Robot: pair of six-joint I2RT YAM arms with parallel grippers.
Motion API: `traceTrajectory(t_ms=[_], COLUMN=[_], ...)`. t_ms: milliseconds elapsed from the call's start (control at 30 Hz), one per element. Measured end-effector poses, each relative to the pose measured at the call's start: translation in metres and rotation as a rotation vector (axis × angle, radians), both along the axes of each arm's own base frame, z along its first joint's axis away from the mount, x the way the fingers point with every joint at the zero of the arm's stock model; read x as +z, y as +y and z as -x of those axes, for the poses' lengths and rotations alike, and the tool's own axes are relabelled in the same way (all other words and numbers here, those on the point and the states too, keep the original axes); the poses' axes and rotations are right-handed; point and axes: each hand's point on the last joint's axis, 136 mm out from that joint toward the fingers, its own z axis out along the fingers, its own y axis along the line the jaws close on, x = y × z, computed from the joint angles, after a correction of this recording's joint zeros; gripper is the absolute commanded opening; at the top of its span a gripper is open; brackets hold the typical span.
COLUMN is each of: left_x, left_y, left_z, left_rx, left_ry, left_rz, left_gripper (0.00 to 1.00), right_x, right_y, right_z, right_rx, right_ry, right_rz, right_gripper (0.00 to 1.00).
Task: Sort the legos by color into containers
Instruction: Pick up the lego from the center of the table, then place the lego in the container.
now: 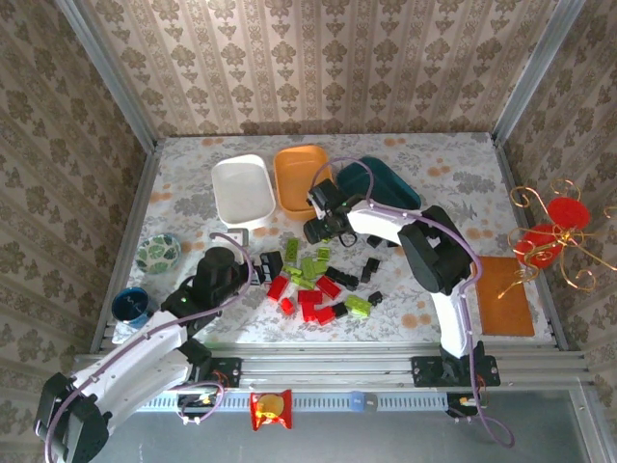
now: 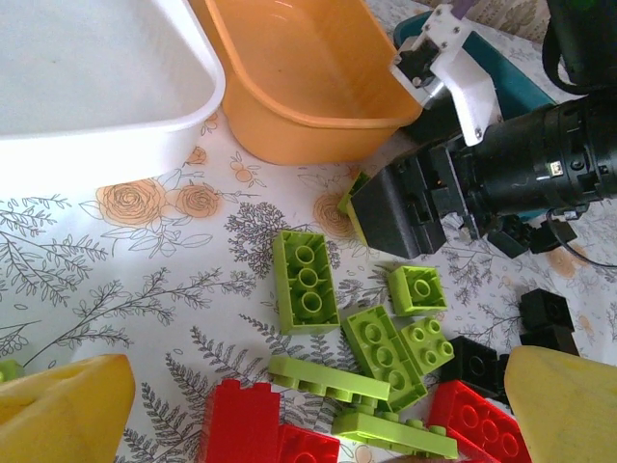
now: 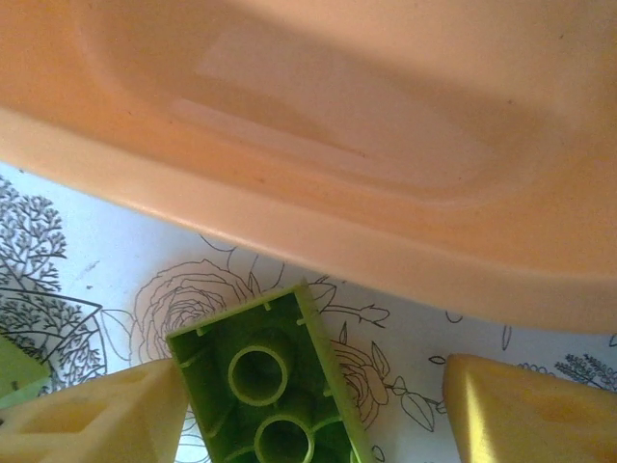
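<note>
Right hand [image 3: 313, 395] is spread around a lime brick [image 3: 265, 386] just beside the orange tray [image 3: 386, 145], one finger touching it. Left hand [image 2: 318, 410] hangs wide open over the brick pile [image 2: 386, 352] on the tabletop [image 2: 145, 270].

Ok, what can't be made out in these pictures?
- Teal tray: top view, the right arm covers part of its inside.
- Lime green brick at the right gripper: right wrist view, its near end is cut off by the bottom edge.
- Dark blue mug: top view, too small to tell its contents.
</note>
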Motion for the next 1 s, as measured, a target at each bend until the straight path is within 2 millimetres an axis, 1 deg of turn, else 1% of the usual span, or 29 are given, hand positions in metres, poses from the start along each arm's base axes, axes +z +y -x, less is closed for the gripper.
traceTrajectory(t_ms=[67, 233, 333, 367, 467, 533, 633, 733, 767, 833, 900, 967, 1000], left_x=[0.0, -0.001, -0.002, -0.002, 0.0, 0.0, -0.002, -0.004, -0.004, -0.004, -0.004, -0.004, -0.004], left_y=[0.0, 0.0, 0.001, 0.001, 0.003, 0.004, 0.005, 0.006, 0.006, 0.007, 0.007, 0.007, 0.008], left_z=[0.0, 0.001, 0.001, 0.001, 0.002, 0.002, 0.003, 0.003, 0.003, 0.003, 0.003, 0.002, 0.002], left_rx=[0.0, 0.0, 0.0, 0.0, 0.005, 0.009, 0.013, 0.015, 0.017, 0.02, 0.021, 0.024, 0.026], left_ry=[0.002, 0.006, 0.008, 0.007, 0.003, 0.003, 0.007, 0.013, 0.014, 0.013, 0.013, 0.013, 0.014], left_rz=[-0.001, -0.004, -0.006, -0.006, -0.006, -0.009, -0.014, -0.021, -0.022, -0.023, -0.024, -0.025, -0.026], left_gripper=[1.0, 1.0, 1.0, 1.0, 1.0, 1.0, 1.0, 1.0, 1.0, 1.0, 1.0, 1.0, 1.0], right_x=[-0.004, -0.005, -0.006, -0.005, 0.0, 0.009, 0.034, 0.071, 0.084, 0.111, 0.135, 0.152, 0.157], right_y=[0.001, 0.002, 0.004, 0.004, 0.002, 0.001, 0.0, -0.01, -0.017, -0.036, -0.066, -0.095, -0.112], right_z=[0.003, 0.005, 0.007, 0.008, 0.018, 0.025, 0.032, 0.031, 0.029, 0.021, 0.009, -0.003, -0.011], right_rx=[0.013, 0.03, 0.041, 0.042, 0.048, 0.046, 0.038, 0.002, -0.021, -0.079, -0.163, -0.248, -0.3], right_ry=[0.001, -0.008, -0.013, -0.017, -0.01, -0.013, -0.04, -0.099, -0.124, -0.173, -0.229, -0.27, -0.289], right_rz=[0.026, 0.06, 0.052, 0.048, 0.011, -0.025, -0.102, -0.192, -0.222, -0.283, -0.329, -0.35, -0.349], right_gripper=[0.64, 0.46, 0.37, 0.35, 0.29, 0.27, 0.25, 0.24, 0.24, 0.23, 0.23, 0.22, 0.22])
